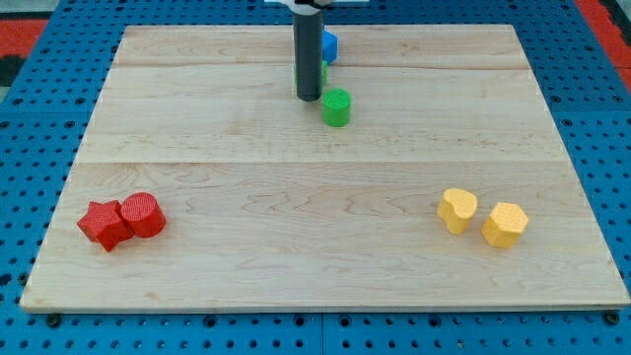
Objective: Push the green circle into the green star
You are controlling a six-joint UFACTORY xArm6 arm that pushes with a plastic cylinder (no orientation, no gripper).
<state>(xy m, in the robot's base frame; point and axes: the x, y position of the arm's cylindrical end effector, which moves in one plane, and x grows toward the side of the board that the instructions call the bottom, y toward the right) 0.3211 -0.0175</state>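
Observation:
The green circle [336, 106] sits on the wooden board [325, 197] near the view's top centre. My tip [309, 98] rests just left of it and slightly above, close to touching. A sliver of green, likely the green star [323, 72], shows right behind the rod, mostly hidden by it. A blue block [329, 45] sits above that, partly hidden by the rod.
A red star [103, 224] and a red circle [144, 214] touch each other at the view's bottom left. A yellow block [457, 209] and a yellow hexagon [505, 224] stand at the bottom right. Blue pegboard surrounds the board.

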